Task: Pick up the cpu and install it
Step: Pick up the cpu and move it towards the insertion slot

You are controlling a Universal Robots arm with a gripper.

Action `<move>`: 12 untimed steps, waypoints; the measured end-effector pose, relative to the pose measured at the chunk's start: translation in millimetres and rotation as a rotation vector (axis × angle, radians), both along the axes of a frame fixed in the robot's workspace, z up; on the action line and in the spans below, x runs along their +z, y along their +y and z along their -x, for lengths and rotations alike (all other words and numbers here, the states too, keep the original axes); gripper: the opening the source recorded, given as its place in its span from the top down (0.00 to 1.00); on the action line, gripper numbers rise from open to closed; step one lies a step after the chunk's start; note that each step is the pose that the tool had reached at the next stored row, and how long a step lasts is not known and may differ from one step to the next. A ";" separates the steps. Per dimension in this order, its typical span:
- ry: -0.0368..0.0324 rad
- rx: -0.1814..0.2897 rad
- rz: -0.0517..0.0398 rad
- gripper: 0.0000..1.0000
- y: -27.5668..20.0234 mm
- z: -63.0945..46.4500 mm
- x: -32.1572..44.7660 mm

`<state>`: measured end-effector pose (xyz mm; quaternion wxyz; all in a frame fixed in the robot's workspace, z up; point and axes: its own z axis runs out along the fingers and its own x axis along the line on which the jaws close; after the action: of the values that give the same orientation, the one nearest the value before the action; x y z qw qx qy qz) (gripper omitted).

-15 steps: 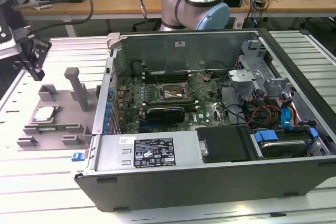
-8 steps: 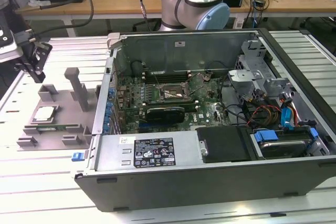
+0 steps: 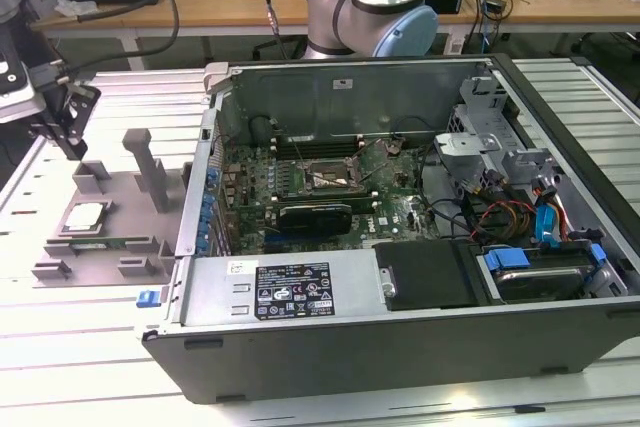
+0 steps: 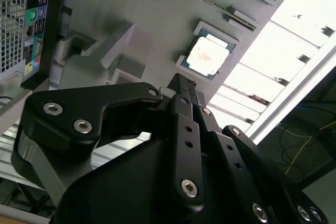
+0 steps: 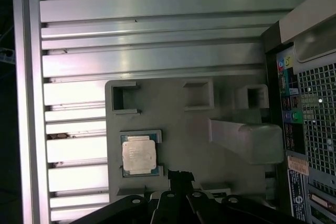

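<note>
Table (image 3: pixel 90 387): slatted aluminium; it carries everything I work on here.
Case (image 3: pixel 400 347): the open computer case lies on its side, with its inside facing up.
Motherboard (image 3: pixel 390 202): green, on the floor of the case. Its metal-framed socket (image 3: pixel 320 179) looks to have nothing in it, so I judge the install has not begun.
Holder (image 3: pixel 120 217): a grey moulded fixture on the table, just beside the case on the exterior view's left, with posts and several recesses.
Gripper (image 3: pixel 72 147): I hover above the holder's outer side, well apart from the socket. My fingers are drawn together and hold nothing. I judge this to be the approach for the pick.
The pick calls for: spreading my fingers wider than the chip, squaring them to two opposite edges, and coming straight down. There is little edge to take hold of, and the recess walls stand close around it.
Cpu (image 5: pixel 138 152): it lies flat in a square recess of the holder, untouched. In both wrist views it sits just beyond my fingertips. It is a small square with a pale silvery-grey metal top, faint print on that top, and a thin darker greenish rim. It is thin and smooth, and I judge it could easily slip or tilt.
</note>
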<state>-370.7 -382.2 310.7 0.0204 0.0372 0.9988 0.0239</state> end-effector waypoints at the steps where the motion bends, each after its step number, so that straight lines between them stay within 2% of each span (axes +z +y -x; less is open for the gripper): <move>1: 0.0000 0.000 0.0000 0.89 0.0 0.1 -0.4; 12: 0.0000 0.000 0.0000 0.89 0.0 1.6 -7.4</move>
<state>-372.3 -382.1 303.3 0.0204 0.0372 0.9988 0.0239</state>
